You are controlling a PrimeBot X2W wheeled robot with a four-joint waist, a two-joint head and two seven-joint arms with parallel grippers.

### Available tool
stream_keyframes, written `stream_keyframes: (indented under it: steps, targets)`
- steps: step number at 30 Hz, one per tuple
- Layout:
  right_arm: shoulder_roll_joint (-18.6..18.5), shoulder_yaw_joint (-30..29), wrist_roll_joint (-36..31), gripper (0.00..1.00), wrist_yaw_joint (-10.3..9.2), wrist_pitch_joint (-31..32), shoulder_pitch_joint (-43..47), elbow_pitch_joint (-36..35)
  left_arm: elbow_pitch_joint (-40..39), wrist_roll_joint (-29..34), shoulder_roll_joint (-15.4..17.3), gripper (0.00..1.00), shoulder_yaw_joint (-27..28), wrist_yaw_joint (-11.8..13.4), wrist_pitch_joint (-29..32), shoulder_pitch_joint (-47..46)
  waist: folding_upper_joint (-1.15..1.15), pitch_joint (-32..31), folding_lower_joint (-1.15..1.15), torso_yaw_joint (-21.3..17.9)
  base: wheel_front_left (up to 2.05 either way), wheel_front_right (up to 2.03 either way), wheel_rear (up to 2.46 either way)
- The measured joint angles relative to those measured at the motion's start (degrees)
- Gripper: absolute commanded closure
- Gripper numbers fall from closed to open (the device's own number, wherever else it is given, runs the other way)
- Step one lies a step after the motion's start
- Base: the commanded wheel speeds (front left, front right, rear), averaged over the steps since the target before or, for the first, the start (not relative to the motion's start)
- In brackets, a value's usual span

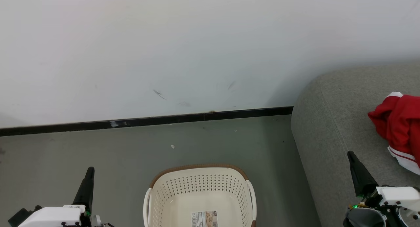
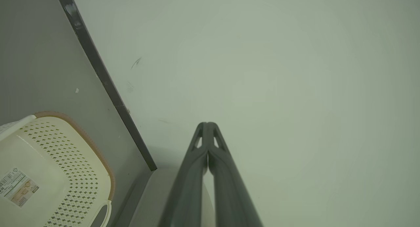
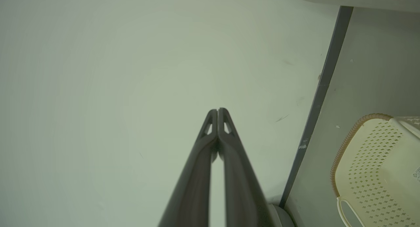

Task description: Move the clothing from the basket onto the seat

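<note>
The left gripper [image 1: 89, 171] is hovering at the lower left above the grey floor [image 1: 65, 148]. Its fingers [image 2: 190, 181] are pressing together tip to tip and holding nothing. They are pointing toward the pale wall [image 1: 197, 39] and the black skirting board [image 1: 147, 121], well to the side of the basket, which looks like a parked pose rather than a reach.

Moving right, the basket [image 1: 197, 184] is sitting on the floor at the bottom centre, its brown rim facing the wall. Its label sticker [image 1: 204, 218] is showing bare on the bottom, and no cloth is lying in the part that shows (the near end is running off the frame). A small white scrap [image 1: 172, 146] is lying on the floor between the basket and the skirting board, out of any likely path.

Further right, the seat [image 1: 331, 122] is rising just beside the basket, with a narrow strip of floor separating them. The right gripper [image 1: 350, 153] is hanging over its edge, with its fingers [image 3: 197, 174] likewise closing on nothing. The red-and-white garment [image 1: 398, 122] is lying crumpled on the seat, near that gripper but apart from it. Judging by this, the transfer is still waiting to be done, and nothing is blocking either arm.
</note>
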Motion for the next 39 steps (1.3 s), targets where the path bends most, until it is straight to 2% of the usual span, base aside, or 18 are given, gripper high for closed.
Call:
stream_keyframes:
  steps: [39]
  targets:
    - [0.0, 0.0, 0.0, 1.0, 0.0, 0.0, 0.0, 0.1, 0.5, 0.0, 0.0, 1.0, 0.1, -0.3, 0.2, 0.0, 0.0, 0.0, -0.01, 0.0, 0.0, 0.0, 0.0]
